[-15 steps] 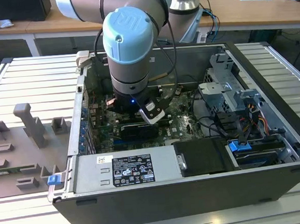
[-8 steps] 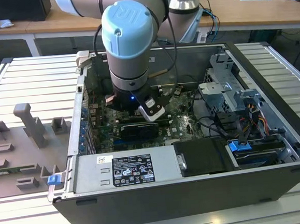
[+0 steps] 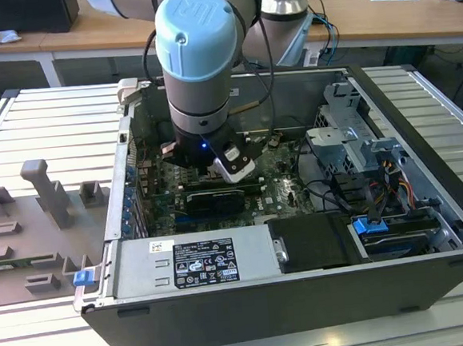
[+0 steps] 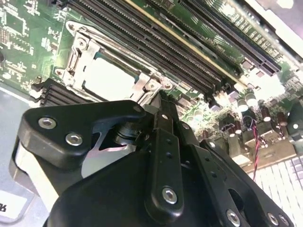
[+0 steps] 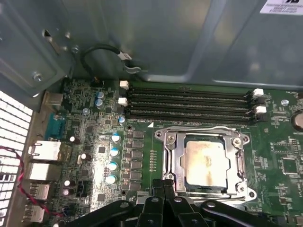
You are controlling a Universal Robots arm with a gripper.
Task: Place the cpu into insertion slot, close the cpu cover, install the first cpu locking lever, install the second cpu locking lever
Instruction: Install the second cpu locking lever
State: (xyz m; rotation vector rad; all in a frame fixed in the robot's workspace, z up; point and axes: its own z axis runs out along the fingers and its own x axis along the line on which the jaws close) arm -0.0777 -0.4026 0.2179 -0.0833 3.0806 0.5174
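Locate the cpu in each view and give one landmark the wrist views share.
Exterior view: the arm's wrist stands over the motherboard; I cannot pick the cpu out there.
Second wrist view: the cpu lies flat under the cpu cover, just beyond the end effector.
First wrist view: the cpu sits inside the silver frame.
Shared landmark: the long black memory slots beside the socket.

Slatted metal table (image 3: 35, 124), open computer case (image 3: 251, 324), grey fixtures (image 3: 27, 229)

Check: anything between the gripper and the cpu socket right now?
Nothing visible. In the first wrist view the gripper sits at the edge of the insertion slot; the cpu lies seated inside, framed by the cpu cover.
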